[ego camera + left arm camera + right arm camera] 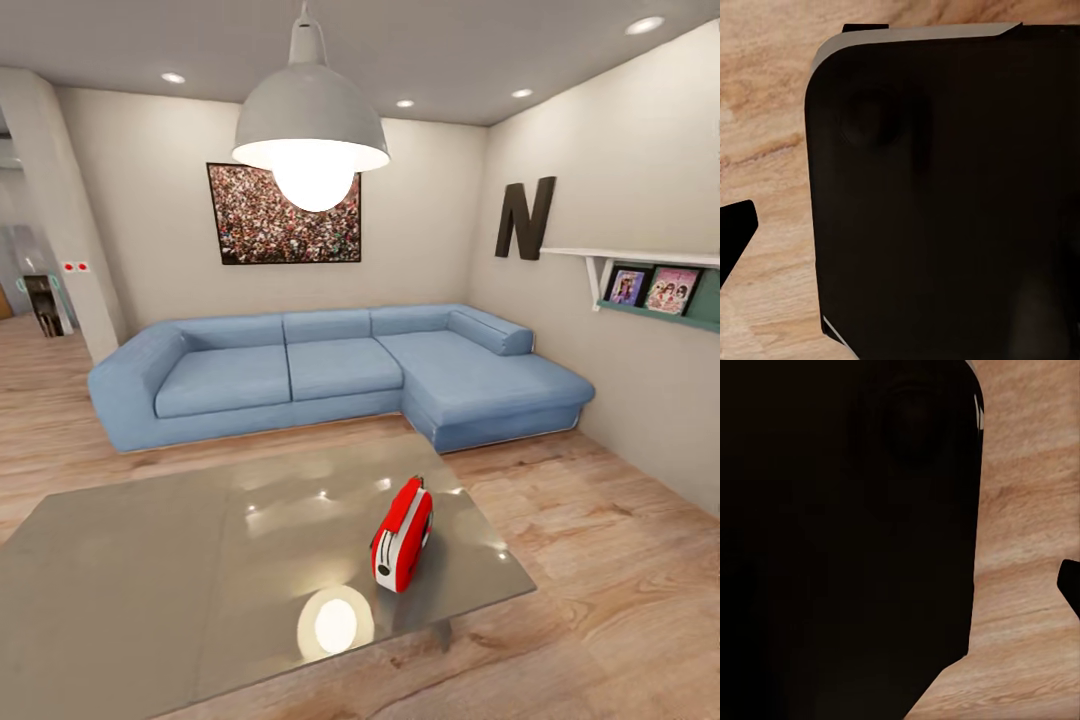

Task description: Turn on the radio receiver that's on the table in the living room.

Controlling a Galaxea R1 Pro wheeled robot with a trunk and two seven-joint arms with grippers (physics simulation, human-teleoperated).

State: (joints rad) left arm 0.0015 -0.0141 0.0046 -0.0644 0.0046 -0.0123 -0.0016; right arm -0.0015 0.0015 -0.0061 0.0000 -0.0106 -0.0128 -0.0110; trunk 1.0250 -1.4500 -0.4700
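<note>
One radio receiver (402, 535) stands upright on one table (150, 580) near its right edge — jaws' state cannot be told.

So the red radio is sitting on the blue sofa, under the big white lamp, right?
Not quite. In the head view the red radio stands on the glossy grey table, in front of the blue sofa, not on it. The white lamp does hang overhead.
</note>
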